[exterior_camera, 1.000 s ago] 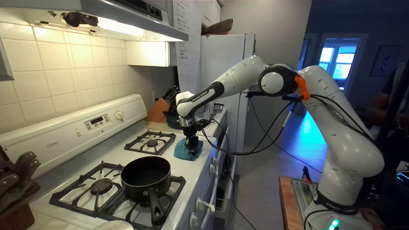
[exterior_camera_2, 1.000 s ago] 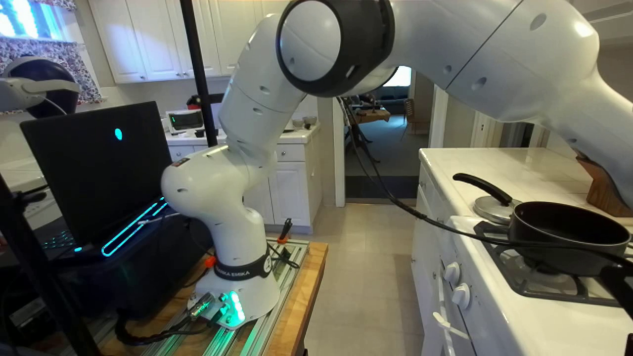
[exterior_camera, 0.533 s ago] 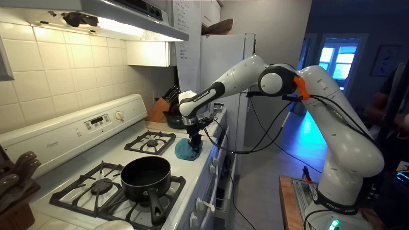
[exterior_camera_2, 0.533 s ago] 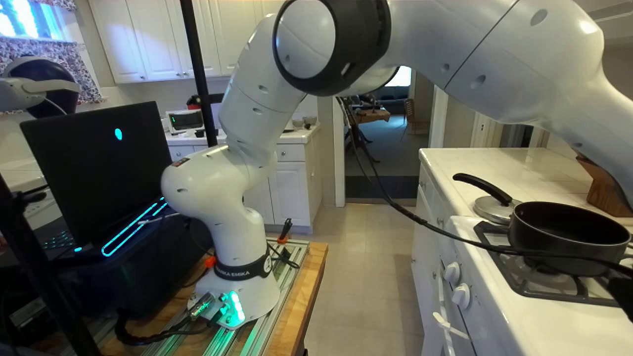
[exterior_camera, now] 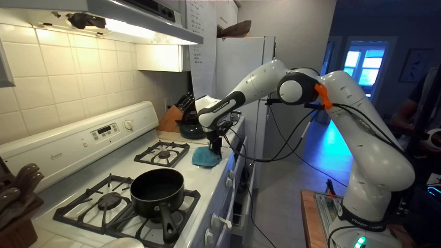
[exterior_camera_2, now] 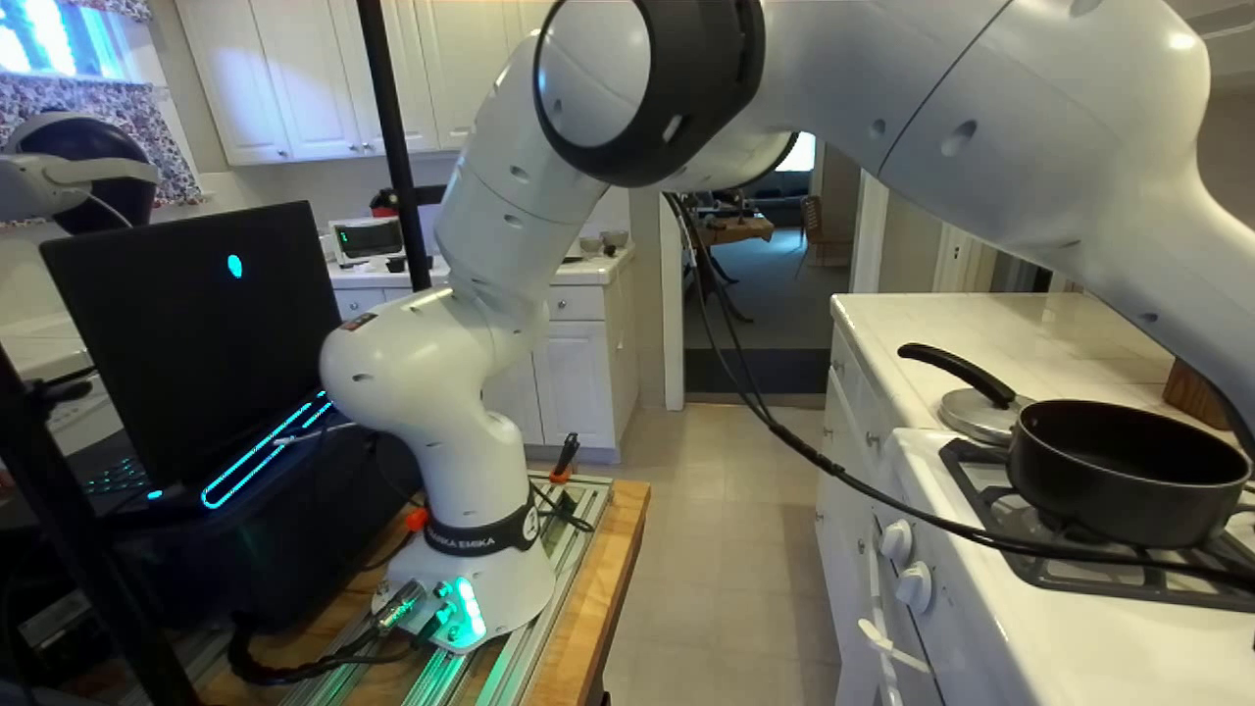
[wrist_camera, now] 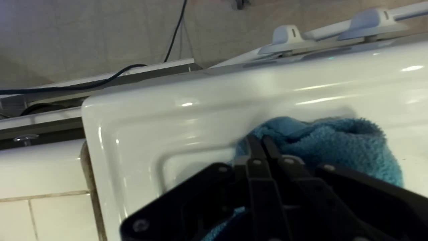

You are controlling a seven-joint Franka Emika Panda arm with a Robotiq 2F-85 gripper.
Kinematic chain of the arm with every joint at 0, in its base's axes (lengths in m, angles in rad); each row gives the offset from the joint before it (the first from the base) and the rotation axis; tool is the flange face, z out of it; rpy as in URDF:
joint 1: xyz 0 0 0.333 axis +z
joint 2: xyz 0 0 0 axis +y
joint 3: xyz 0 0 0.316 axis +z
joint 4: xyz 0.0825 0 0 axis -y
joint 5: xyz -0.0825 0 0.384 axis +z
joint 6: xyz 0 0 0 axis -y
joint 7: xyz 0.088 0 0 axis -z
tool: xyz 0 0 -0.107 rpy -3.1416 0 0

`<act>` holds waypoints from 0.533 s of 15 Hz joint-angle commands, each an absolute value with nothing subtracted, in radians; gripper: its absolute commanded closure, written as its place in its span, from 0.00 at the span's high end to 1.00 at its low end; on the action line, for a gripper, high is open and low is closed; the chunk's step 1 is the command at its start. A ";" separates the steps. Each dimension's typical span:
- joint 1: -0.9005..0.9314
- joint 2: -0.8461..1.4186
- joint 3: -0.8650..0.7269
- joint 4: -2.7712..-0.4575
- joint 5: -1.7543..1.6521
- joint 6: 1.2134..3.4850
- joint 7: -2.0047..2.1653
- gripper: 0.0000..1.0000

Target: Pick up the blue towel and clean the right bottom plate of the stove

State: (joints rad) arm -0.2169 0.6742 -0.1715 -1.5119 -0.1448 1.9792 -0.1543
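A tiled wall (exterior_camera: 62, 88) backs the white stove (exterior_camera: 193, 176), a lit hood (exterior_camera: 137, 19) above. In an exterior view the blue towel (exterior_camera: 203, 157) is on or just over the stove's front corner. From it, a burner (exterior_camera: 164, 154) sits at nine o'clock, the black pot (exterior_camera: 153, 205) blocks another at eight, a knife block (exterior_camera: 171, 119) stands at eleven, my black cable (exterior_camera: 260, 160) loops at three. I count one pot, one towel, two knife blocks. My tool (wrist_camera: 258, 140), drawn together, pinches the towel.

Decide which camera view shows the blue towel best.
The wrist view: the blue towel is largest there, its fuzzy texture clear, though the gripper hides part. In an exterior view the towel is smaller; an exterior view with the open laptop shows none.
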 commanded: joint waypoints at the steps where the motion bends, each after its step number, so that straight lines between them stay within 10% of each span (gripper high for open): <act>1: -0.211 0.733 -0.203 -1.459 -0.212 2.019 -0.102 0.01; 8: -0.213 0.819 -0.237 -1.385 -0.230 2.189 -0.004 0.01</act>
State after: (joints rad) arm -0.2175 0.7612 -0.2218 -1.4461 -0.2061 2.1288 -0.0648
